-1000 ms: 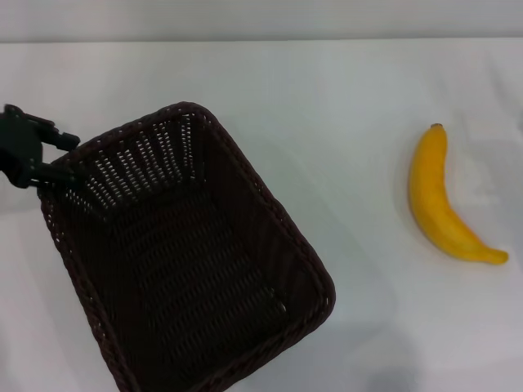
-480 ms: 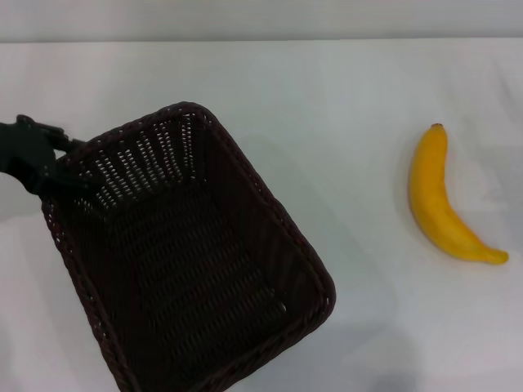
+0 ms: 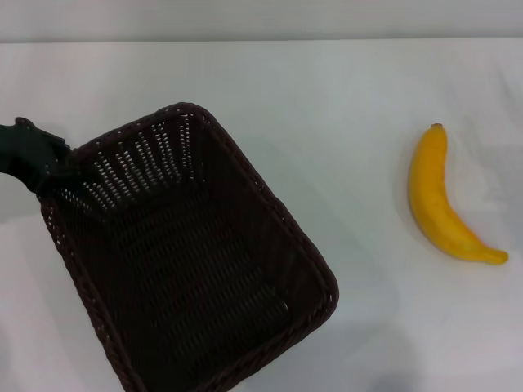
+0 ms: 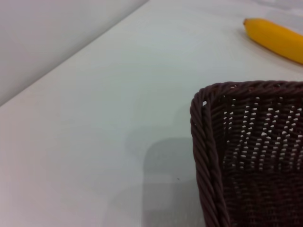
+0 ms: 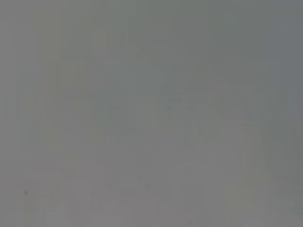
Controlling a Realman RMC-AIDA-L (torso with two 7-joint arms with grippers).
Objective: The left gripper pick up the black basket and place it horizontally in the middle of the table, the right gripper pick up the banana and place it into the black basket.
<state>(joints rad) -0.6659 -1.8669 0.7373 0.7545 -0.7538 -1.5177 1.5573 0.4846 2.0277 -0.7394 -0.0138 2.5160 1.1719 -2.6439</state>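
Note:
The black basket (image 3: 188,261) sits at an angle on the left half of the white table (image 3: 327,90), its open top facing up and nothing inside. My left gripper (image 3: 51,170) is at the basket's far-left corner and is still closing on the braided rim there. The left wrist view shows the corner of the basket (image 4: 255,156) nearest the table's far edge, with the banana (image 4: 277,40) beyond it. The yellow banana (image 3: 437,200) lies on the table at the right, well apart from the basket. My right gripper is out of view; its wrist view shows only plain grey.
The table's far edge (image 3: 261,41) runs along the top of the head view. Bare white tabletop lies between the basket and the banana.
My left gripper has drawn in against the basket's far-left corner and its fingers are still closing on the rim. The basket has shifted very slightly. The banana has not moved.

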